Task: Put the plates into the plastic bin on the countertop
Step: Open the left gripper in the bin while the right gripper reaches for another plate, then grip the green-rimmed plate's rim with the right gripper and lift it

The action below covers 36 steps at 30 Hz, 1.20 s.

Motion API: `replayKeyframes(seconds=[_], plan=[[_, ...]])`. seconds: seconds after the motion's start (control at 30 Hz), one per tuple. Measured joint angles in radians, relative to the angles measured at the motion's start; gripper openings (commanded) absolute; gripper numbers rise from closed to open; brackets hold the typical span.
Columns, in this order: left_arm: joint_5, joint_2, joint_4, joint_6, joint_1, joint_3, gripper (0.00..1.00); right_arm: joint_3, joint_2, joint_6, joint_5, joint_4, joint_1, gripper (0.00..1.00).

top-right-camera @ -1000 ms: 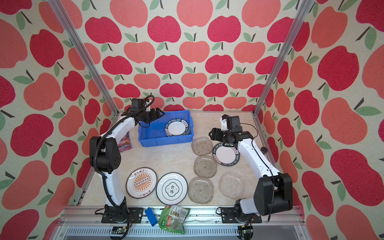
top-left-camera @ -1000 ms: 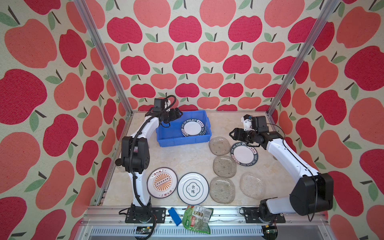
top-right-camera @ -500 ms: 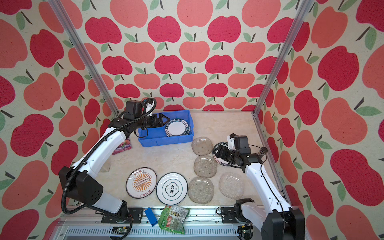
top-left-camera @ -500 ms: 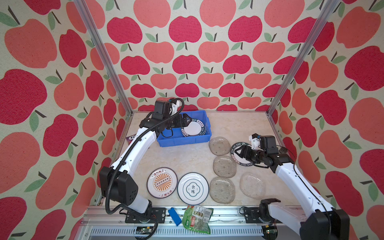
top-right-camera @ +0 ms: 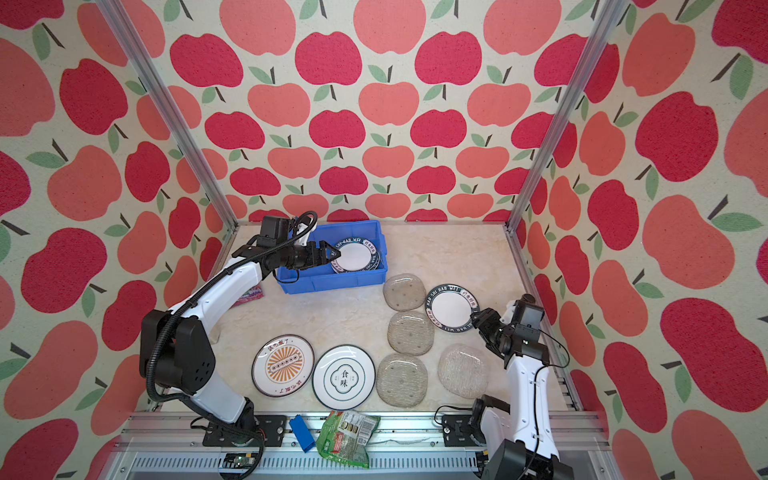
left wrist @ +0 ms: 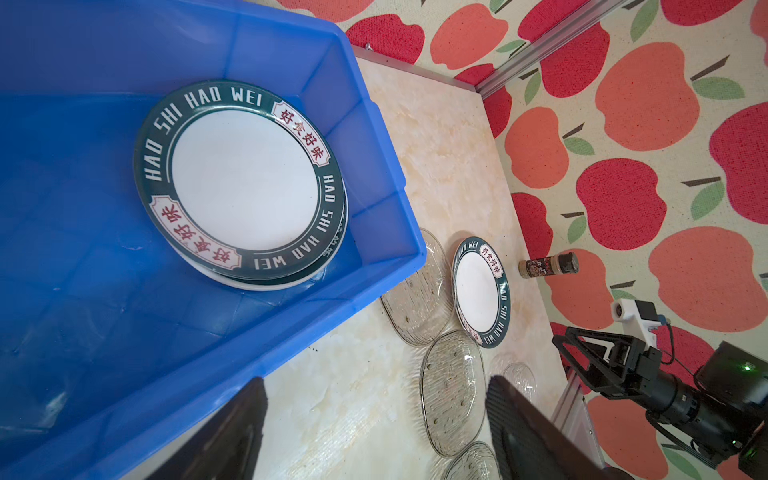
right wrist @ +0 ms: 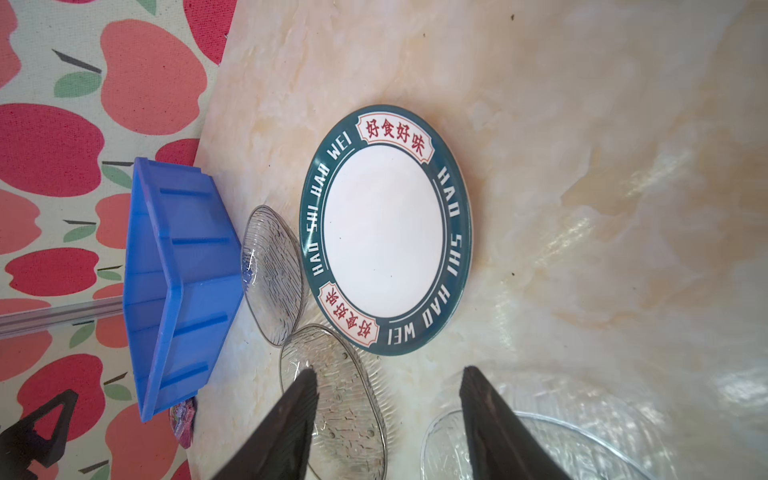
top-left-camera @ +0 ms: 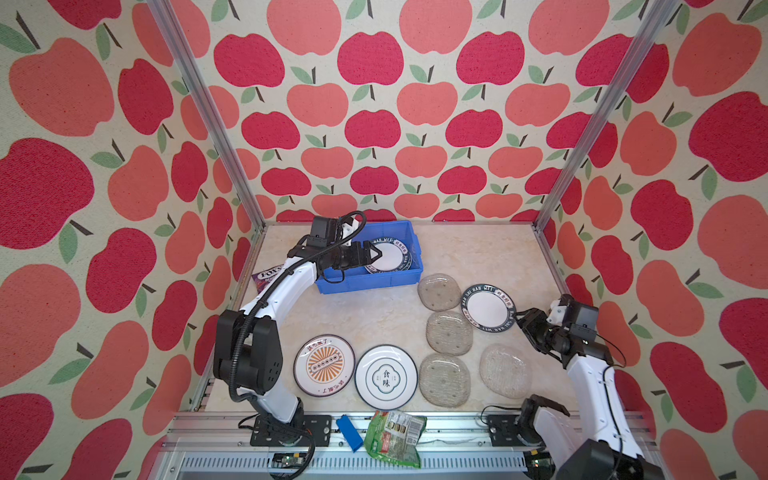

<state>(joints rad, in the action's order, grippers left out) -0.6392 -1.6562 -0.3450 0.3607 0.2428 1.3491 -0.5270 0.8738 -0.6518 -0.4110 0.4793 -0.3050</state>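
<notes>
- Two stacked plates [top-left-camera: 390, 258] lie in the plastic bin [top-left-camera: 365, 285]; the left gripper [top-left-camera: 372, 254] hovers over them, jaws apart, empty.
- Seven others rest on the countertop [top-left-camera: 365, 320].
- Right gripper [top-left-camera: 520, 322], jaws spread, grasping nothing, sits just beside the lettered plate [top-left-camera: 487, 308].

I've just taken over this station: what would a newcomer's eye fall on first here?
The loud apple-print walls hit first, all round the workspace. Next, the blue bin at the back left, lettered plates stacked inside, with the open left gripper over it. Seven more plates lie loose on the counter, and the open right gripper points at the lettered one on the right.
</notes>
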Motion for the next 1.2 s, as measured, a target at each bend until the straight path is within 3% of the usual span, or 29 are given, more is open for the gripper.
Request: replayKeyframes(seconds=[0.37, 1.2], plan=[[-0.033, -0.004, 0.086, 0.027, -0.026, -0.008, 0.85, 0.066, 0.185, -0.024, -0.022, -0.175, -0.03, 0.45], [-0.058, -0.053, 0.141, 0.06, -0.053, -0.028, 0.83, 0.093, 0.528, -0.061, -0.097, -0.594, -0.03, 0.43]])
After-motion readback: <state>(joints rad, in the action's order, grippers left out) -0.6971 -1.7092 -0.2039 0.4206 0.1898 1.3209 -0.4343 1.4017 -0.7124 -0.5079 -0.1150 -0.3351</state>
